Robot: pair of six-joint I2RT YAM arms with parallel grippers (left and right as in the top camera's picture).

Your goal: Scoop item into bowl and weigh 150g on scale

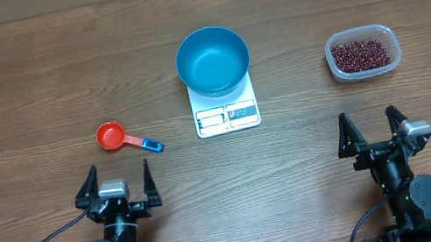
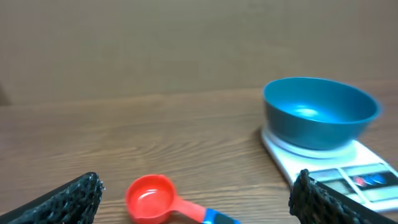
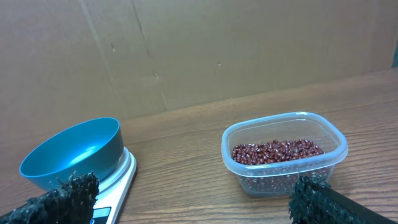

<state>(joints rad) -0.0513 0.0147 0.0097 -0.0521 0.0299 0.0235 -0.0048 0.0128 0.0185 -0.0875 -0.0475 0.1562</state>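
My left gripper (image 1: pixel 116 181) and right gripper (image 1: pixel 369 129) both stand wide, empty. The beans (image 1: pixel 361 53), loose and likely spill-prone, lie in the tub (image 1: pixel 331 60) right of the scale (image 1: pixel 227 117) bearing the bowl (image 1: pixel 213 59). Left of it, the probably light scoop (image 1: pixel 121 139): I'd grasp its handle (image 1: pixel 147 144).

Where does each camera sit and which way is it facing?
Overhead: above the table, looking straight down at bowl on scale, scoop, tub; left fingers and right fingers just below mid-height.
Left wrist: low behind the left fingers, facing forward at scoop and bowl; fingers in bottom corners.
Right wrist: low, facing forward at tub and bowl; right fingers in bottom corners.
Shared: both wrist views catch the bowl on the scale.
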